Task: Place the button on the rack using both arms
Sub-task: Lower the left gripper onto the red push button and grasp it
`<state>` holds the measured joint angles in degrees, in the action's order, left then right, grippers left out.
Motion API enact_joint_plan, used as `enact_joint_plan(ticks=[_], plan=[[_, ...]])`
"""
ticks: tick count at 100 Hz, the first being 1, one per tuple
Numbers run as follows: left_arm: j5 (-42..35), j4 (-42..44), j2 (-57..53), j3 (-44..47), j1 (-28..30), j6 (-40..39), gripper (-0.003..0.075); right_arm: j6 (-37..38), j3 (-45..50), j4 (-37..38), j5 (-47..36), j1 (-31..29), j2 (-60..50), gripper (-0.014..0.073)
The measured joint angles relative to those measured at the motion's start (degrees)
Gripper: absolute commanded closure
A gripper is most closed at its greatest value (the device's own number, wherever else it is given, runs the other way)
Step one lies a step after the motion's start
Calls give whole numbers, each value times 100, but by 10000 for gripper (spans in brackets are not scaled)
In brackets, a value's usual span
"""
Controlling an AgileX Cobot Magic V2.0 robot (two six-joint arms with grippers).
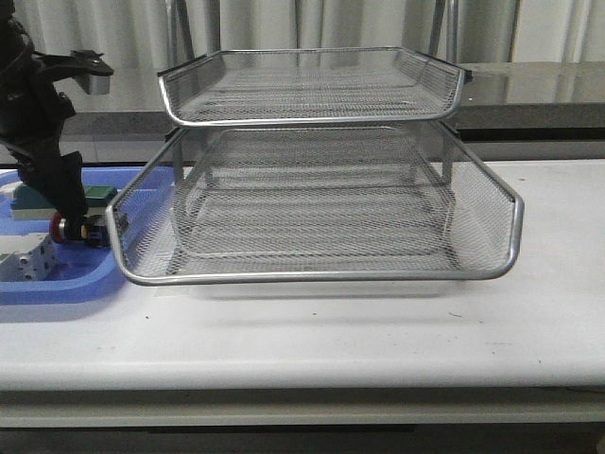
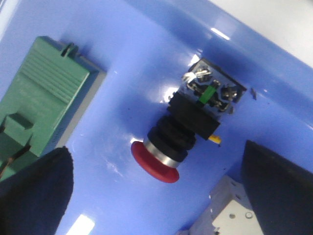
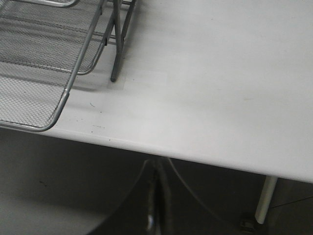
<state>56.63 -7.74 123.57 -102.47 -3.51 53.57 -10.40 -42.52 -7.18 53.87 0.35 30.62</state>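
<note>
I'm reading this as early in the job: the button [image 2: 183,134] is lying on its side in the blue tray [image 2: 146,58], not yet lifted, and nothing is sitting on the rack [image 1: 312,276]. The pickup, the carry and the placing are all left, as I judge it.

I'm holding the left gripper [image 2: 156,196] right over the button. In the left wrist view its two dark fingers [image 2: 36,188] are standing wide apart, one on each side of the red head, and neither is touching it. So the pincer is wide and holding nothing.

The right gripper I'm seeing only as a dark blur. The right wrist view is giving me the bare table [image 3: 220,83], a corner of the rack and the floor below the table edge, and the gripper's fingers, shut together and empty.

The front view is giving me the layout: the left arm [image 1: 38,123] reaching down at the far left, the red head showing beneath it, and the tray just beside the rack's lower tier. It is hiding a little of the button, though.

The left wrist view is filling that in: the black body, the terminal end pointing away from the fingers, and a green block [image 2: 41,98] lying near the button in the same tray.
</note>
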Motion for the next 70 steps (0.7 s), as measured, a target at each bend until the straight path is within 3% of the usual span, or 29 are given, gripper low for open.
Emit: enact_joint_plan(ticks=[70], plan=[[-68, -42, 540, -4, -287, 378, 52, 0, 0, 0, 4, 0, 0, 662]])
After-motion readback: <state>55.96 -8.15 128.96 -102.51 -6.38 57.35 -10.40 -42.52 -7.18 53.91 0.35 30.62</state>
